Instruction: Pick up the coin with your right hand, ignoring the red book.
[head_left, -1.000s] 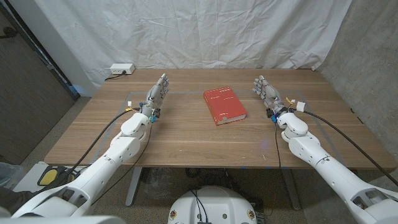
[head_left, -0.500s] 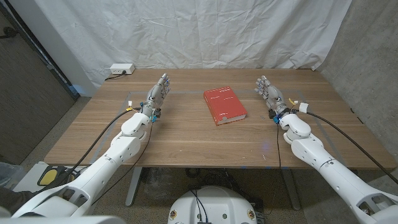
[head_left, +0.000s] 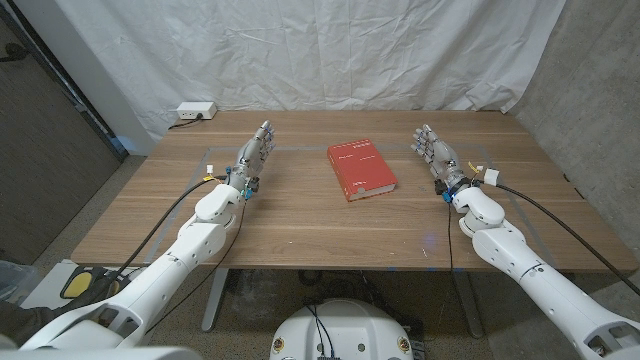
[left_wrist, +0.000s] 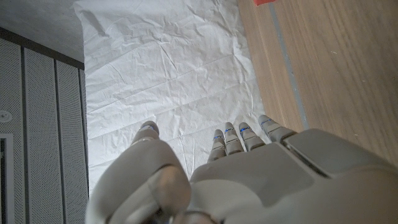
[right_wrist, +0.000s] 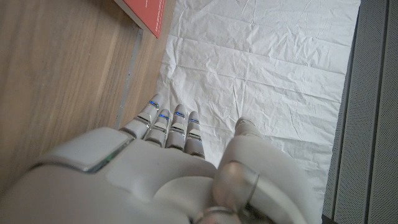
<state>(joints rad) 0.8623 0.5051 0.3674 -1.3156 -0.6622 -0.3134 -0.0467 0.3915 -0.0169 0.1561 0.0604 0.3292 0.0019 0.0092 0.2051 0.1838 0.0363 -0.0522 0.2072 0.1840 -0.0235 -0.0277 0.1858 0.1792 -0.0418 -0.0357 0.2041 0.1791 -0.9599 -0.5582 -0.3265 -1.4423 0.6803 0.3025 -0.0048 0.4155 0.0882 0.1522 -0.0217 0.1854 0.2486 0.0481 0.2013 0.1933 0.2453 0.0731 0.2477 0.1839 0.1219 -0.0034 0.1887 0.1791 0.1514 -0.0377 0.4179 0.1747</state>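
Honestly, no coin visible on the brown wooden table (head_left: 300, 215), so still the search step. Right hand (head_left: 437, 157) fingers apart, holding nothing, beside red hardcover book (head_left: 360, 170). Next: locate coin w/ care.

A red book (head_left: 361, 170) is laid flat and closed on the wooden table (head_left: 300, 215), near the middle, its cover facing up and its white page edges turned towards the near right. No coin can be made out.
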